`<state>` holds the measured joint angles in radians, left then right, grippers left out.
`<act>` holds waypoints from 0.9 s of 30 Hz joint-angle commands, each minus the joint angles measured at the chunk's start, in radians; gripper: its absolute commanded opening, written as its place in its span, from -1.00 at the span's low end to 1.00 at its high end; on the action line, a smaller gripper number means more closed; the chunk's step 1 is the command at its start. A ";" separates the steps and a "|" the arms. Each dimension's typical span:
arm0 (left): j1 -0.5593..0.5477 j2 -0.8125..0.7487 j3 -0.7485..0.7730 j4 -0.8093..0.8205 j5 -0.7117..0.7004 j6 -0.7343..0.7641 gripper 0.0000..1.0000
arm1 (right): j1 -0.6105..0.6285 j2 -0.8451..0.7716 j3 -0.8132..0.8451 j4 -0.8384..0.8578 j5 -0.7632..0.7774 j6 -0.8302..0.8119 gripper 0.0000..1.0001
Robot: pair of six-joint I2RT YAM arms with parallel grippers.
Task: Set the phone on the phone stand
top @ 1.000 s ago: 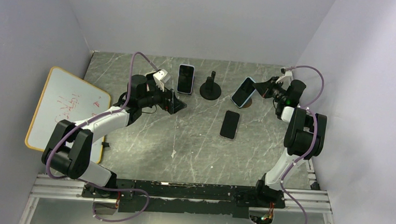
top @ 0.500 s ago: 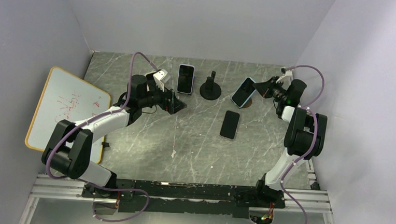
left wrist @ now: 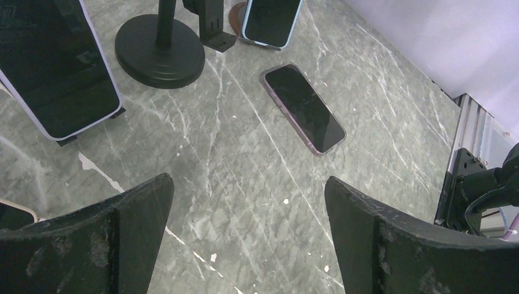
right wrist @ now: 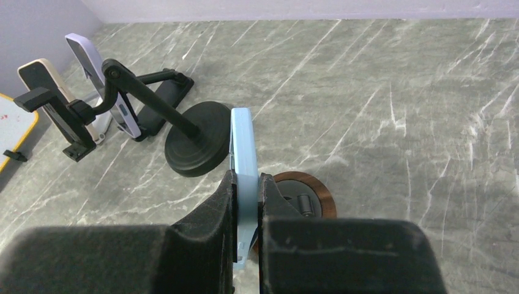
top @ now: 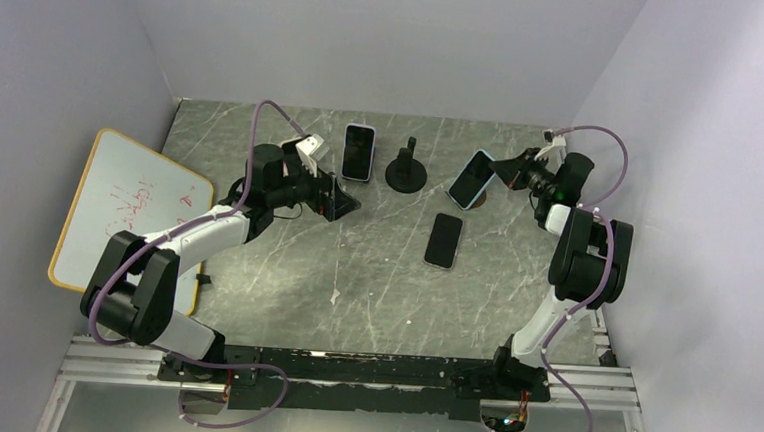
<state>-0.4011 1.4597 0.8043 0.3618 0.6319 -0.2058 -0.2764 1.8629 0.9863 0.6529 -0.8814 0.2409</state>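
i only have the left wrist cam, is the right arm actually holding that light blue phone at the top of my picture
Observer: Yes. The right end effector is shut on the light blue phone, pinching its front and back.
Operator: is it seated on a stand yet
Observer: Seated, it seems: it rests on the ledge of the round brown wooden stand.
Operator: anything off to the left side
Observer: A white board with an orange rim lies at the far left, seen from above.
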 commanded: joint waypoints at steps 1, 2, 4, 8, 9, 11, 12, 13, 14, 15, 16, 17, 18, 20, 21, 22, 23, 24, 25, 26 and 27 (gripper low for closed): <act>-0.003 0.001 0.007 0.019 0.022 0.000 0.94 | -0.017 -0.039 0.033 0.004 -0.023 -0.012 -1.00; -0.004 -0.002 0.006 0.019 0.022 -0.001 0.94 | -0.018 -0.037 0.031 0.007 -0.024 -0.010 -1.00; -0.003 -0.004 0.005 0.017 0.020 0.001 0.94 | -0.018 -0.029 0.023 0.025 -0.027 0.000 -1.00; -0.004 -0.002 0.005 0.017 0.020 0.002 0.94 | -0.018 -0.021 0.019 0.052 -0.023 0.019 -1.00; -0.004 -0.002 0.006 0.017 0.020 0.001 0.94 | -0.018 -0.021 0.020 0.060 -0.018 0.026 -1.00; -0.004 0.002 0.006 0.019 0.022 0.001 0.94 | -0.016 -0.019 0.026 0.067 -0.013 0.033 -1.00; -0.004 0.002 0.007 0.019 0.022 0.000 0.94 | -0.016 -0.017 0.031 0.069 -0.014 0.036 -1.00; -0.003 0.005 0.007 0.019 0.023 -0.001 0.94 | -0.016 -0.014 0.035 0.070 -0.014 0.040 -1.00; -0.004 0.005 0.007 0.019 0.022 -0.001 0.94 | -0.017 -0.011 0.040 0.071 -0.016 0.041 -1.00; -0.003 0.005 0.007 0.019 0.023 -0.001 0.94 | -0.015 -0.007 0.043 0.068 -0.016 0.042 -1.00; -0.004 0.005 0.007 0.018 0.022 -0.001 0.94 | -0.014 -0.004 0.046 0.068 -0.017 0.042 -1.00; -0.004 0.005 0.006 0.019 0.022 -0.001 0.94 | -0.014 0.000 0.046 0.071 -0.019 0.044 -1.00; -0.004 0.004 0.006 0.019 0.022 -0.001 0.94 | -0.012 0.004 0.045 0.076 -0.019 0.046 -1.00; -0.004 0.004 0.005 0.017 0.020 0.000 0.94 | -0.008 0.015 0.040 0.085 -0.021 0.050 -1.00; -0.004 0.003 0.006 0.017 0.020 -0.001 0.94 | -0.005 0.022 0.039 0.090 -0.021 0.054 -1.00; -0.004 0.003 0.006 0.017 0.020 0.001 0.94 | 0.000 0.028 0.036 0.096 -0.017 0.055 -1.00; -0.004 0.004 0.006 0.017 0.020 0.001 0.95 | 0.003 0.033 0.035 0.101 -0.014 0.056 -1.00; -0.004 0.005 0.005 0.016 0.020 0.002 0.94 | 0.009 0.037 0.034 0.104 -0.012 0.057 -1.00; -0.004 0.004 0.006 0.016 0.020 0.002 0.94 | 0.013 0.042 0.036 0.103 -0.011 0.058 -1.00; -0.004 0.004 0.007 0.012 0.020 0.004 0.94 | 0.014 0.045 0.037 0.102 -0.010 0.058 -1.00; -0.003 0.002 0.007 0.010 0.020 0.006 0.94 | 0.016 0.046 0.037 0.103 -0.008 0.057 -1.00</act>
<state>-0.4011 1.4597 0.8043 0.3614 0.6327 -0.2058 -0.2718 1.8938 0.9970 0.6937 -0.8833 0.2844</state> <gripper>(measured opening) 0.971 0.096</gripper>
